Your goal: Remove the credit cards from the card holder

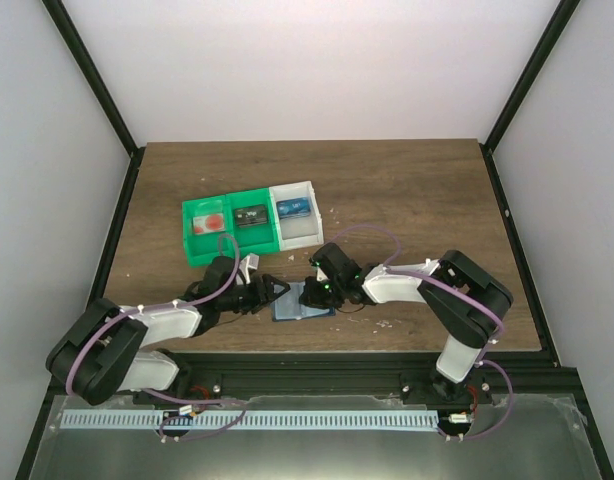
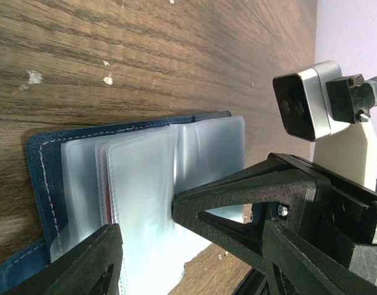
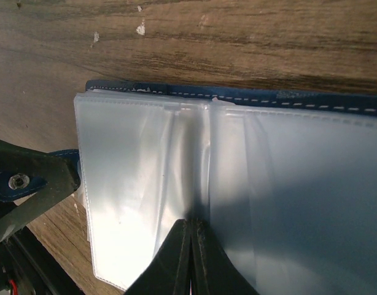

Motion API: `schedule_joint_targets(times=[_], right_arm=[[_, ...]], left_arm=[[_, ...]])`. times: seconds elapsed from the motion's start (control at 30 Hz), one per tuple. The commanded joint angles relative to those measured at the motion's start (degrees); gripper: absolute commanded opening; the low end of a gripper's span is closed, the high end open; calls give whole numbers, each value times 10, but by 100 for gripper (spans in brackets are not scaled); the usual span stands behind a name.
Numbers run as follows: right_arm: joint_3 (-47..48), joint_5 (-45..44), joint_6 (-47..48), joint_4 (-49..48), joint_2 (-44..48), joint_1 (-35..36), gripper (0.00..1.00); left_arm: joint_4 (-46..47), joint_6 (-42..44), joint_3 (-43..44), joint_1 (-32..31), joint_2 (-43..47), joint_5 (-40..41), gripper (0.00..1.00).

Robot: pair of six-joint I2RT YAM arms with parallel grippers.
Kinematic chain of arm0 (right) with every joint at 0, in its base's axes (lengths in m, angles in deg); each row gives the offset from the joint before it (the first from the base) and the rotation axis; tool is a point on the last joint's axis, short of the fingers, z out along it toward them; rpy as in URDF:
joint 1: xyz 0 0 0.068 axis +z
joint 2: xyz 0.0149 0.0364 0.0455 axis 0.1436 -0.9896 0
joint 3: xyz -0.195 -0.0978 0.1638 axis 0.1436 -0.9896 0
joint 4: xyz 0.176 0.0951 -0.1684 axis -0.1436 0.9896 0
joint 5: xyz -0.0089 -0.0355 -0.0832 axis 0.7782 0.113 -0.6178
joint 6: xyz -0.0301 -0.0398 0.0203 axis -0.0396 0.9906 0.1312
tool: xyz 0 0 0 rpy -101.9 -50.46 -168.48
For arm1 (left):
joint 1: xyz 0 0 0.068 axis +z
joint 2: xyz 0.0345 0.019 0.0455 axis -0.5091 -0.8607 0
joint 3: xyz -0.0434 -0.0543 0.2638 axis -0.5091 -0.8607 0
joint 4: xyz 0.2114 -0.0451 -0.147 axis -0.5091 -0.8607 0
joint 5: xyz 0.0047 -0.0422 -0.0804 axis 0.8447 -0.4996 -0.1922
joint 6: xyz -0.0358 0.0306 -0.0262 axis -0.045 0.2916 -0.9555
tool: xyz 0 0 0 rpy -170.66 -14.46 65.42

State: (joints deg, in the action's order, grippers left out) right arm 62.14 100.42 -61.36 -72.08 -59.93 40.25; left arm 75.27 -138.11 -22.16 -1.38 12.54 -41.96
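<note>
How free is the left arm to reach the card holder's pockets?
Likely yes: the left gripper, jaws open, sits at the card holder's pockets; the right gripper, jaws shut at the fold, crowds it but leaves pockets uncovered.

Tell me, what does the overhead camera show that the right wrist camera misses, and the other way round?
Only overhead: the left arm and right arm whole, and the green-and-white tray holding a red-spotted card, a dark card and a blue card. Only right wrist: the clear pockets up close, white stitching on the blue rim, and that the right gripper, fingers together, sits at the middle fold. Both: the card holder lying open on the wooden table.
</note>
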Motion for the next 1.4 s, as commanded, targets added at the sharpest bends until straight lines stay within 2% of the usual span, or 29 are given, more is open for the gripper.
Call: schedule_joint_targets(times=[0.0,1.37], right_arm=[[-14,2,-2,22,-2,6,2],[-18,10,-5,13,-10,5,2]], left_arm=[[21,6,3,-2,-6,-3,65],[40,-9,6,-4,-7,-22,65]])
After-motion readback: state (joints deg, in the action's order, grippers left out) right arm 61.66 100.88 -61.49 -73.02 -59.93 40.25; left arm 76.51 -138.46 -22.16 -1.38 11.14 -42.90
